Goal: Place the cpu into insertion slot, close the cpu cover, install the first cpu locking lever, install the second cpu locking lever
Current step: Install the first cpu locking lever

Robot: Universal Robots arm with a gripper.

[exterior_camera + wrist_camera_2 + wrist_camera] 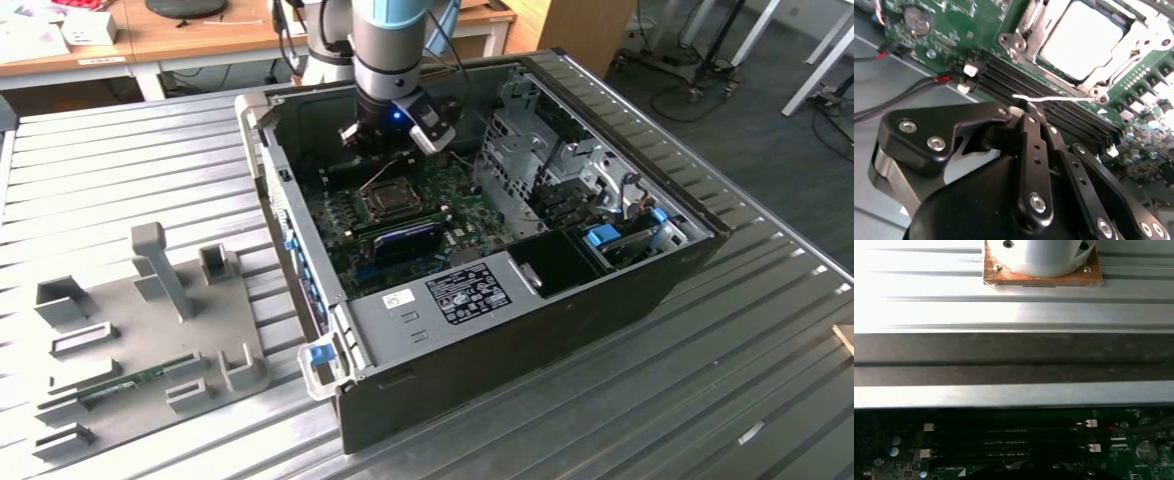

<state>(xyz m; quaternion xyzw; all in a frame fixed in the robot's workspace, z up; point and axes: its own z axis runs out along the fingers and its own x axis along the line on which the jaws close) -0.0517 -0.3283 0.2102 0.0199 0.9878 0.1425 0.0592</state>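
cpu (1081,40) seated in insertion slot (388,199), cpu cover (1134,37) down | claw (1030,111) pressed together, next to thin wire locking lever (1054,98) beside memory slots (1039,97) | step: lever install | next needs hooking lever under catch

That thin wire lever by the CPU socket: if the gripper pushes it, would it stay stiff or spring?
The locking lever is a thin bent wire, so it probably flexes and springs back. Its bare metal looks smooth, likely slippery. The gripper sits right beside it.
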